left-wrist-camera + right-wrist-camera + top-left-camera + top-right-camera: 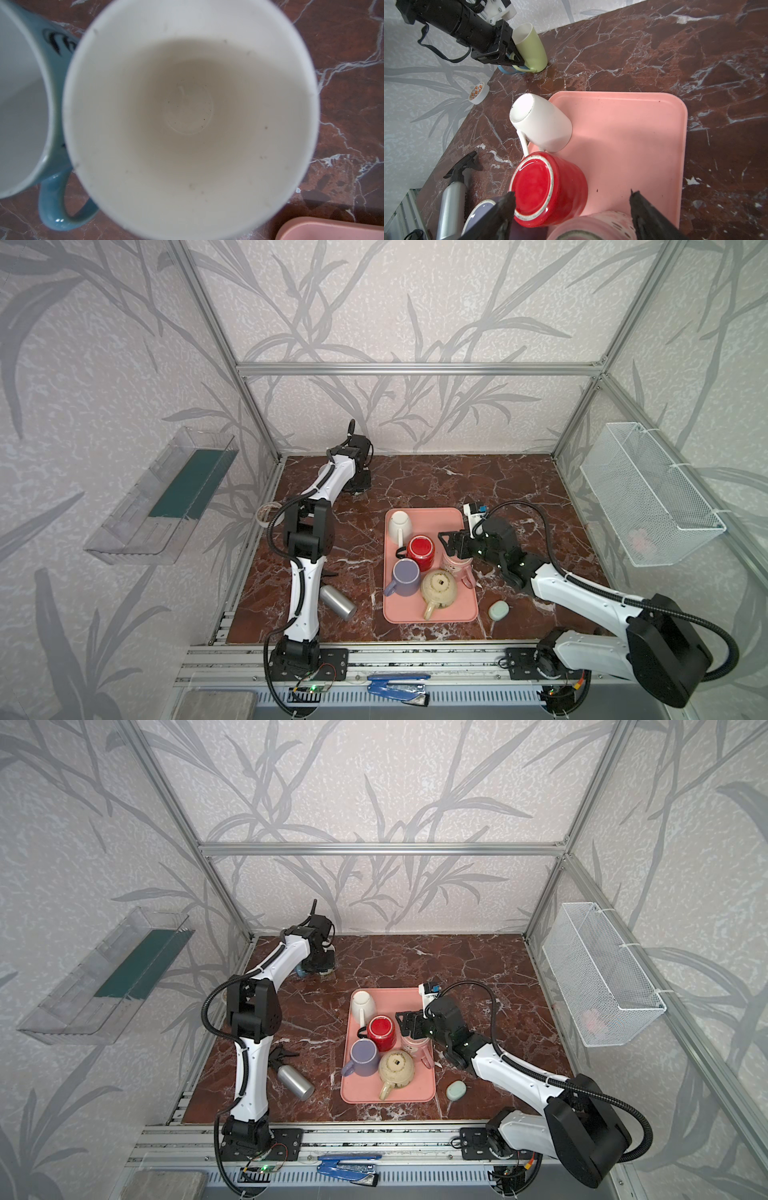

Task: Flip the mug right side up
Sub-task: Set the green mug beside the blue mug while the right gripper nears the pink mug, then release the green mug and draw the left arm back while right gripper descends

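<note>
Two pincers logged: left pincer (517,61) clamped on handle of upright green mug (532,47), far-left corner of table (654,52), release seemingly due; right pincer (572,194) gaped above pink mug (591,224).

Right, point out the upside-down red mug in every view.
Top view: red mug, base up, mid-tray between the white mug and the purple mug.
Top view: red mug again, same spot.
Left wrist: not in it.
Right wrist: red mug, base up, beside the white mug.
Shared landmark: pink tray; only its corner shows in the left wrist view.
</note>
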Controlling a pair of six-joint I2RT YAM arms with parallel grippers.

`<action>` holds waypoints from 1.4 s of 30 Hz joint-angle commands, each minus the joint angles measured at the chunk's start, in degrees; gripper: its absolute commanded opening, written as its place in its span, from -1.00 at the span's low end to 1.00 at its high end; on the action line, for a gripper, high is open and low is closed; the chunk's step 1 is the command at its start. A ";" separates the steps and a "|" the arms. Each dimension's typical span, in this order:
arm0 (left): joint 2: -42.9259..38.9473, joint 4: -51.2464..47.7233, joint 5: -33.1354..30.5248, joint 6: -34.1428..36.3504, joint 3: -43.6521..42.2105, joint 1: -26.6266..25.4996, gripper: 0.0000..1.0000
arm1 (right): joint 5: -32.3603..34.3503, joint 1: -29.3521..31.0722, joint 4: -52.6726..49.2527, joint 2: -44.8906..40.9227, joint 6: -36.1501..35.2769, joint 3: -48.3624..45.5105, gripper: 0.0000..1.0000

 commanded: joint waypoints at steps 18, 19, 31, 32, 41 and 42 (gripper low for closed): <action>-1.94 2.32 -0.78 -1.45 -0.35 0.30 -0.33 | -0.19 0.23 0.52 -0.07 -0.67 0.22 0.71; -2.24 2.36 -0.79 -1.48 -0.64 0.28 -0.31 | -0.21 0.18 0.31 -0.28 -0.75 0.24 0.71; -10.77 1.84 -1.62 -1.61 -5.66 0.10 0.28 | -1.86 0.18 -6.78 -0.34 -3.19 4.56 0.71; -11.77 1.79 -1.48 -1.70 -6.25 0.10 0.34 | -1.83 0.25 -7.71 -0.49 -3.43 5.12 0.71; -24.42 3.24 2.52 -1.99 -15.80 -1.41 0.81 | -0.42 0.44 -19.23 -2.27 -7.55 11.55 0.67; -26.16 3.45 2.87 -2.07 -17.27 -1.69 0.83 | -0.21 0.56 -21.21 -2.61 -8.05 12.30 0.66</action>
